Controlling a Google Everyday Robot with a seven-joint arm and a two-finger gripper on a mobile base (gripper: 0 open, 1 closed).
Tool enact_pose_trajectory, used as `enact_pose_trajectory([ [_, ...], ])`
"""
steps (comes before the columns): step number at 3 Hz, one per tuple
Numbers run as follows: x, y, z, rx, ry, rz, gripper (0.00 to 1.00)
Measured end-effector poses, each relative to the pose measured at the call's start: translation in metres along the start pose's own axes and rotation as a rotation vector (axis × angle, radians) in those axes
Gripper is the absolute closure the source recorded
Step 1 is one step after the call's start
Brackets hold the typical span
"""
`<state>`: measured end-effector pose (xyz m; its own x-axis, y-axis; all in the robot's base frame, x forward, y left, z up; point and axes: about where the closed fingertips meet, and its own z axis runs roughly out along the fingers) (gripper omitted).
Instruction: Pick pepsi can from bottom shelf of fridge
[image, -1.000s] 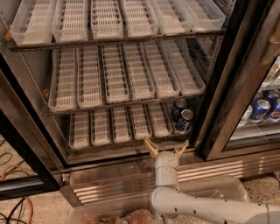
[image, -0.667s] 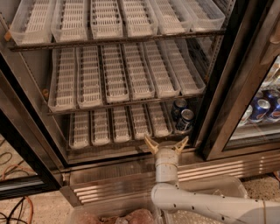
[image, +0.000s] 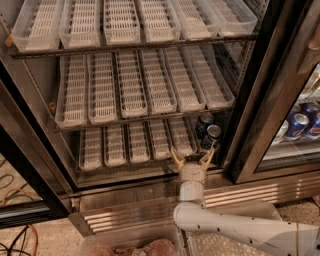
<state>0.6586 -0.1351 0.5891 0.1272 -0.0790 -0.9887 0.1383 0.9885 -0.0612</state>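
Observation:
Two dark blue pepsi cans with silver tops stand at the right end of the bottom shelf (image: 135, 162) of the fridge (image: 30, 145): one in front (image: 212, 137), one behind it (image: 204, 123). My gripper (image: 191, 158) is at the shelf's front edge, just left of and below the front can, pointing into the fridge. Its two tan fingers are spread open with nothing between them. The white arm runs in from the lower right.
White slotted trays fill the upper racks (image: 145, 82). The black door frame (image: 260, 100) stands right of the cans. Brighter blue cans (image: 298, 125) sit behind the glass at right. A ribbed steel base (image: 125, 200) lies below the shelf. Cables (image: 20, 235) lie on the floor at left.
My gripper has shifted slightly forward toward the shelf edge; the cans have not moved.

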Motion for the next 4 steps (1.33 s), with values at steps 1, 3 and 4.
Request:
enact_pose_trajectory([
  [1, 0.001, -0.017, 0.008, 0.053, -0.004, -0.009, 0.1],
  [3, 0.001, -0.047, 0.018, 0.152, -0.012, -0.012, 0.14],
  [4, 0.0, -0.051, 0.018, 0.163, -0.017, -0.011, 0.14],
])
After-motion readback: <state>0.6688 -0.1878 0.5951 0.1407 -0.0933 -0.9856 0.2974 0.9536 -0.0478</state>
